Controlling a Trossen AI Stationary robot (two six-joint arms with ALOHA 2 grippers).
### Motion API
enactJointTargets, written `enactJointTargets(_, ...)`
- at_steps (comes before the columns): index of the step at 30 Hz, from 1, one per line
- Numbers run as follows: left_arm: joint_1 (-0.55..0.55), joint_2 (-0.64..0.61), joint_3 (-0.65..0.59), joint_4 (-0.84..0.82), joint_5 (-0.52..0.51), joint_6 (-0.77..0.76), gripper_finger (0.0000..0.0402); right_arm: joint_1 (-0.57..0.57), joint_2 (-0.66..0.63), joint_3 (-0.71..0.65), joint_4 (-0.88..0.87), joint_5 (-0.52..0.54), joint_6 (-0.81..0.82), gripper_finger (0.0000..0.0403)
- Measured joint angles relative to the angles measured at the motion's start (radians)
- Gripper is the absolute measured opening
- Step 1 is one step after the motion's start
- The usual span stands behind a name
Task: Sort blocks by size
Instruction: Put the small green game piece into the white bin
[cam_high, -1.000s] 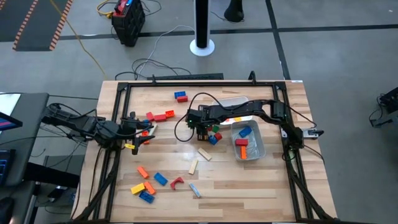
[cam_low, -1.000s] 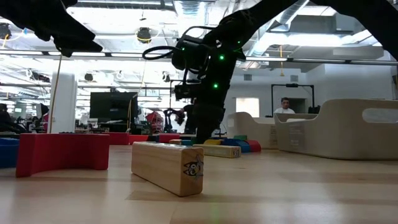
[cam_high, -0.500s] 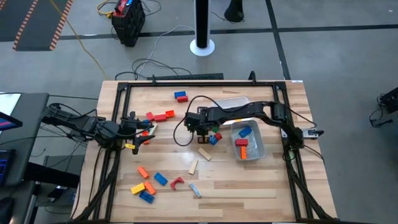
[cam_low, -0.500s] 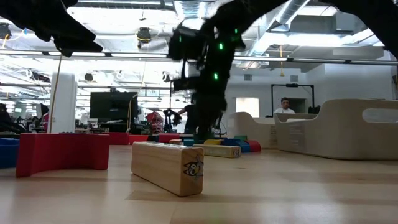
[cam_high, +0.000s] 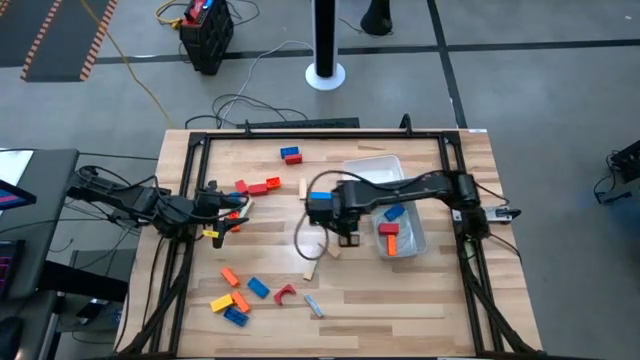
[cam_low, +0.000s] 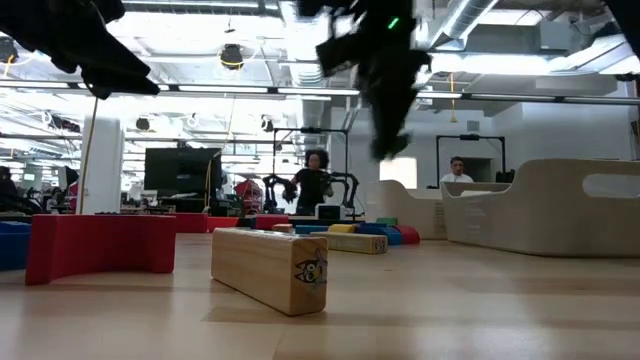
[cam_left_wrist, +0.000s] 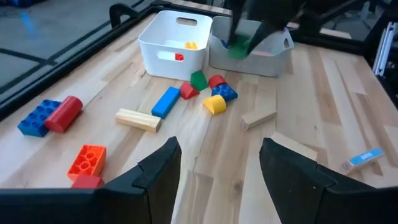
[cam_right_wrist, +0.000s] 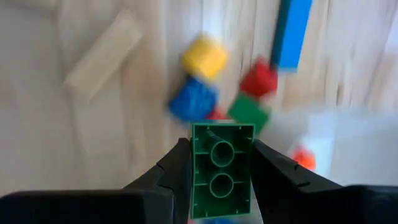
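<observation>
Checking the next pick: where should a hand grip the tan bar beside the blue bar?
Probably mid-length, across its narrow width, from straight above: the tan bar lies flat with both long sides clear; the blue bar sits near one end.

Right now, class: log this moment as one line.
right end effector: holds green block, lifted | left end effector: open, idle at left edge | clear tub: nearby

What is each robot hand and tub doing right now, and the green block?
Right pincer: shut on the green block, lifted above the table.
Green block: held, off the table.
Left pincer: open, empty, raised over the table's left side.
White tub: upright, with an orange and a red block inside.
Clear tub: upright, blocks inside.
Small pile: loose on the table.
</observation>
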Motion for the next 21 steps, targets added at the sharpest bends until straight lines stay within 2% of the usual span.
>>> enactJointTargets(5,0.000,0.000,0.000,0.002,0.000,-0.032,0.0208,0.079,-0.114,-0.035,-0.079,0.037,0.124,0.0158)
enactJointTargets(10,0.000,0.002,-0.001,0.033,0.000,-0.065,0.0208,0.111,-0.231,-0.133,-0.060,0.242,0.226,0.0158)
enactJointTargets(14,0.000,0.018,-0.011,0.092,0.001,-0.055,0.0208,0.049,-0.314,-0.259,0.071,0.345,0.235,0.0159)
enactJointTargets(21,0.000,0.076,-0.011,0.124,-0.014,-0.009,0.0208,-0.152,-0.388,-0.522,0.399,0.342,0.151,0.0166)
